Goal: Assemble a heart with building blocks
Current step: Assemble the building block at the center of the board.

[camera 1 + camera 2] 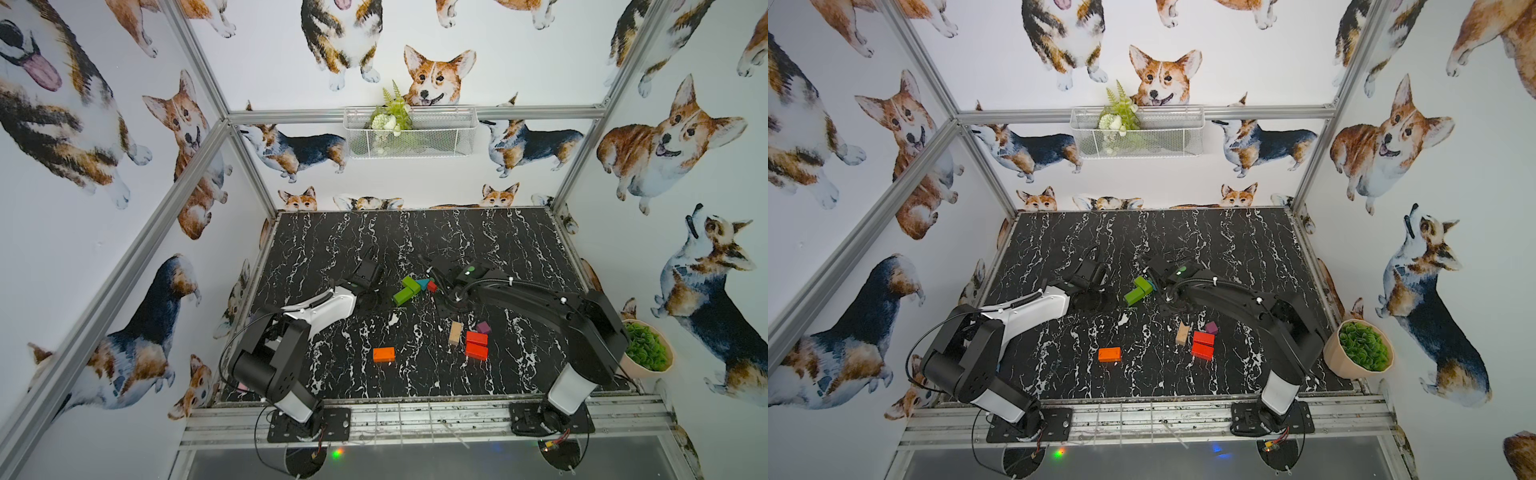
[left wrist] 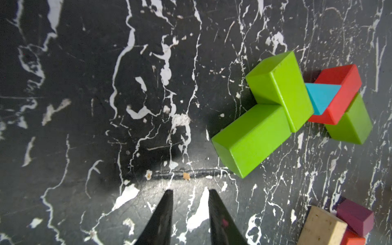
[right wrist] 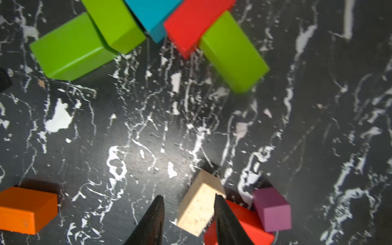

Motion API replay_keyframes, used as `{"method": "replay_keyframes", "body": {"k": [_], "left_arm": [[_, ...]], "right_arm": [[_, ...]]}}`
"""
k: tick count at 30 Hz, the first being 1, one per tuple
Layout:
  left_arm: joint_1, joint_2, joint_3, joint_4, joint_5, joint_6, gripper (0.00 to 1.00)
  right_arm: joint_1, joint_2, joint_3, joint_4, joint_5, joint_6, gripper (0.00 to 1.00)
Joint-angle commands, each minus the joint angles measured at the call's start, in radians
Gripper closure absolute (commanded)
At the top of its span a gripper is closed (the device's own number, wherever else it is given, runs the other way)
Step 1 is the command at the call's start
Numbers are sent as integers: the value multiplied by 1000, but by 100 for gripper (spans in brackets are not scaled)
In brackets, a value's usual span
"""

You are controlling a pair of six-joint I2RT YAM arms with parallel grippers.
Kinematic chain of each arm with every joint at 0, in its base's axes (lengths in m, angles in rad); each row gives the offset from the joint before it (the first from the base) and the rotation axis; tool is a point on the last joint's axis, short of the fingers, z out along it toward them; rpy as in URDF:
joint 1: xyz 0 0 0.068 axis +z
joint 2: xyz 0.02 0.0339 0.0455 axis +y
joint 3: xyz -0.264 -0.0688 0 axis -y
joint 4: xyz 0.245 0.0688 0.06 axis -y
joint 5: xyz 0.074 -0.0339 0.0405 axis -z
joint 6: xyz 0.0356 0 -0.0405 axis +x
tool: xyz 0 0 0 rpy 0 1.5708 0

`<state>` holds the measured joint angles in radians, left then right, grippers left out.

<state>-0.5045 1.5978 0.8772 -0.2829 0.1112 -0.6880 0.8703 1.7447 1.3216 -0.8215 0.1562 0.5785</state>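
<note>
Hovering over black marble-pattern desk [image 1: 415, 237], left claw [image 2: 189, 191] and right claw [image 3: 188, 197] both have jaws apart, gripping nothing. Unfinished heart [image 1: 411, 287] mid-desk: two touching green wooden bars [image 2: 265, 118], teal triangle block [image 2: 320, 97], red bar [image 2: 341, 93], third green bar [image 2: 352, 125], all butted together. Loose nearer the arm bases: orange block [image 1: 384, 354], plain-wood bar [image 1: 456, 332], two touching red blocks [image 1: 476, 351], small purple cube [image 1: 483, 327].

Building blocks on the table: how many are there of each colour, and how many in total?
Green rectangular wooden bars: 3
Red rectangular wooden bars: 3
Orange rectangular wooden bar: 1
Plain-wood rectangular bar: 1
Teal wooden triangle: 1
Purple wooden cube: 1
Total in clear view: 10
</note>
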Motion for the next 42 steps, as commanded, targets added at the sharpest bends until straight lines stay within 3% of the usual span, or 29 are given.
{"method": "replay_keyframes", "body": {"k": [1,15,42], "left_arm": [[1,14,-2,19,14,-2,68],[27,83,-13,96,52,-21,68],[56,83,-60,117,73,-18,68]], "right_arm": [[29,98,71,83,16,39,58],[38,285,154,222,-81,65,65],[38,397,284,167,-5,52,67]]}}
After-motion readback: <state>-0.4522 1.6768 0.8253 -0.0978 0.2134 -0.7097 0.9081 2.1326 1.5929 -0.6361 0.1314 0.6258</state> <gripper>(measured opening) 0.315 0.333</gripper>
